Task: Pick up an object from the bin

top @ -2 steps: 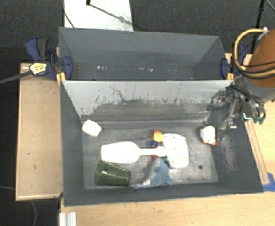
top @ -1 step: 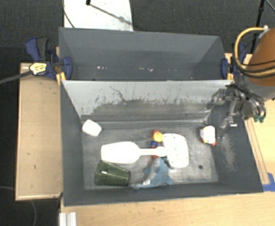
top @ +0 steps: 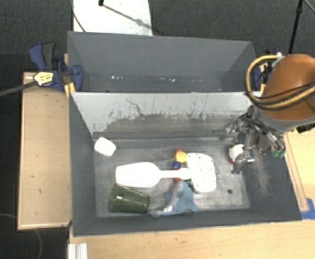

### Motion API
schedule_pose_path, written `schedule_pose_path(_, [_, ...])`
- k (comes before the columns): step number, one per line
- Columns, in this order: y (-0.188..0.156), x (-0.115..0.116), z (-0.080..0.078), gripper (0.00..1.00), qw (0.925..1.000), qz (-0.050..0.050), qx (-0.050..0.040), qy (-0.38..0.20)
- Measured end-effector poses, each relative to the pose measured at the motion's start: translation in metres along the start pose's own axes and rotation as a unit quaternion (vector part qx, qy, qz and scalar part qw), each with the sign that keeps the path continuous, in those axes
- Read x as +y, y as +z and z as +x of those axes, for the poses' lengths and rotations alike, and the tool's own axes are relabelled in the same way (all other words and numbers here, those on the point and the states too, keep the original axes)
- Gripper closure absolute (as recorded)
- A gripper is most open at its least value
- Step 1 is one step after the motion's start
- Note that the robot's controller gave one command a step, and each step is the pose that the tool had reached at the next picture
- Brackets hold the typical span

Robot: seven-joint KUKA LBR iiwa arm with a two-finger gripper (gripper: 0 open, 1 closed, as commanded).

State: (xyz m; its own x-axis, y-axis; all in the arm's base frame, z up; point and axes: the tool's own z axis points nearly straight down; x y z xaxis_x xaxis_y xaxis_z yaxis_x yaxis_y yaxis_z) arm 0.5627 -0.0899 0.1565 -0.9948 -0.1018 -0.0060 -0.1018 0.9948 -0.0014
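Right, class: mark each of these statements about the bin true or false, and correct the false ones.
1. The dark green cup lies on its side at the bin's front left. True.
2. The small white block sits against the right wall. False: it lies at the left, towards the back.
3. The gripper is over the bin's right part, right of the white flat paddle. True.
4. The blue crumpled thing lies at the back wall. False: it lies at the front, just below the paddle.
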Motion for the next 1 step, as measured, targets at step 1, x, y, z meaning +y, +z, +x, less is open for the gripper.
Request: schedule_pose_path(1, [0.0073, 0.0714, 0.0019, 0.0, 0.9975, -0.001, 0.0022, -0.071])
